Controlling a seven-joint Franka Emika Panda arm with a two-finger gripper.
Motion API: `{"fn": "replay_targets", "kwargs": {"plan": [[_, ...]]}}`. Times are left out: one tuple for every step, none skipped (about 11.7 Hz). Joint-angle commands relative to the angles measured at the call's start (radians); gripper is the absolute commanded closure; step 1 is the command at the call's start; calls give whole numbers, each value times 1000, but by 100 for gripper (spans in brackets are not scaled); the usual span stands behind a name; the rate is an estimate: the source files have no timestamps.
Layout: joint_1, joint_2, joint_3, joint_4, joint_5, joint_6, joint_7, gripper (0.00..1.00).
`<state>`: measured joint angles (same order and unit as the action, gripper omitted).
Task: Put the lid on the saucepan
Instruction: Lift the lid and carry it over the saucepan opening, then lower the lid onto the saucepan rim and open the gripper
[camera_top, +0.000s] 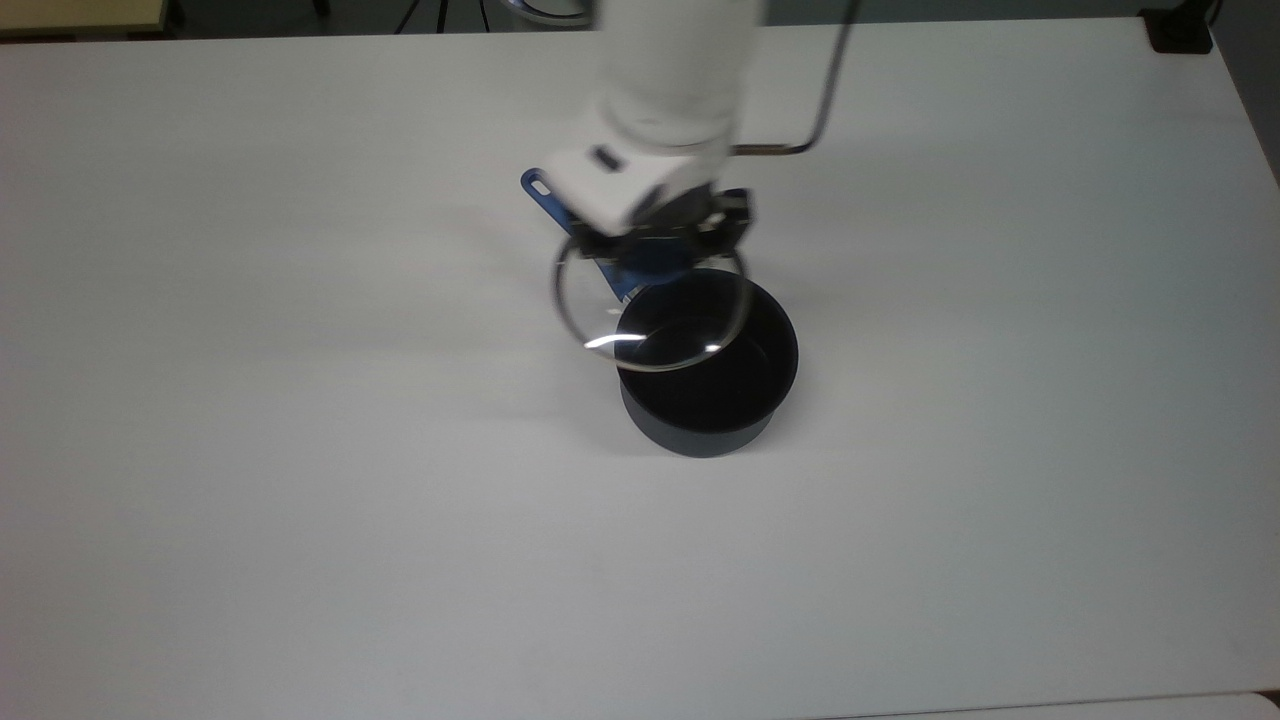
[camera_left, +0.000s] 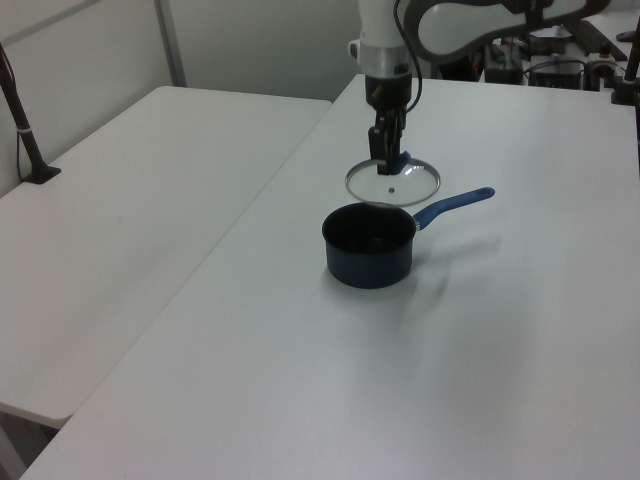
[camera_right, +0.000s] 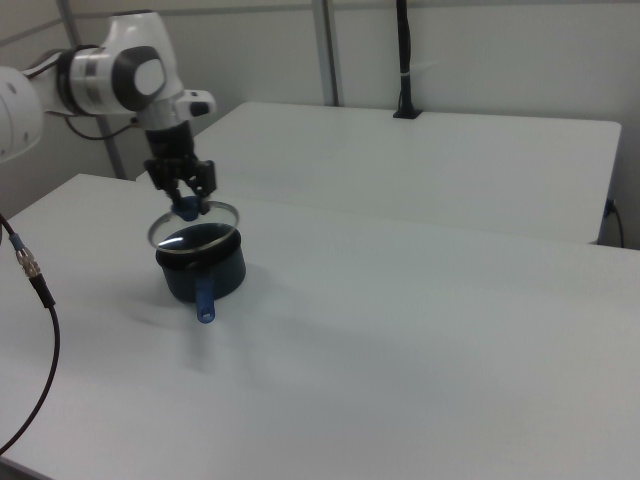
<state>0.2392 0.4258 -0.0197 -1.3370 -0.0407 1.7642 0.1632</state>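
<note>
The tool (camera_top: 655, 250) is clenched on the blue knob (camera_left: 397, 162) at the centre of the lid (camera_top: 650, 310), its fingers coming straight down from above. That grip seems chosen so that the glass disc hangs flat and level beneath it, ready to be lowered onto a rim without tipping. The lid is in the air, clear of the table (camera_top: 300, 500), and sits above the saucepan (camera_top: 707, 375) but not centred on it. In the top view the disc covers part of the pot's mouth and spills past its edge toward the top view's upper left, over the root of the handle (camera_left: 455, 205). In the left view the lid floats just above the pot's rim with a gap between them. In my judgement the lid needs to slide a little further across before it can go down squarely. The saucepan stands upright on the table, mouth up, empty and dark inside. Its long axis runs along the handle, which points to the top view's upper left, to the left view's right, and toward the camera in the right view, where the handle's holed end (camera_right: 205, 315) is nearest.
</note>
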Motion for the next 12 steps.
{"fn": "replay_targets", "kwargs": {"plan": [[77,10,-13,5,1,-6,70,69],[87,19,-13,1,-1,38,97,69],[91,37,-13,-4,-2,73,119,69],[92,45,-13,-4,-2,81,121,69],[92,47,-14,-5,-2,83,121,69],[91,57,-14,-5,-4,89,122,69],[89,63,-17,-4,-4,103,122,69],[86,71,-20,-5,-4,113,124,69],[84,74,-23,-4,-4,119,124,69],[83,77,-23,-4,-5,120,124,69],[84,83,-23,-4,-5,130,125,69],[84,87,-25,-4,-7,136,142,69]]}}
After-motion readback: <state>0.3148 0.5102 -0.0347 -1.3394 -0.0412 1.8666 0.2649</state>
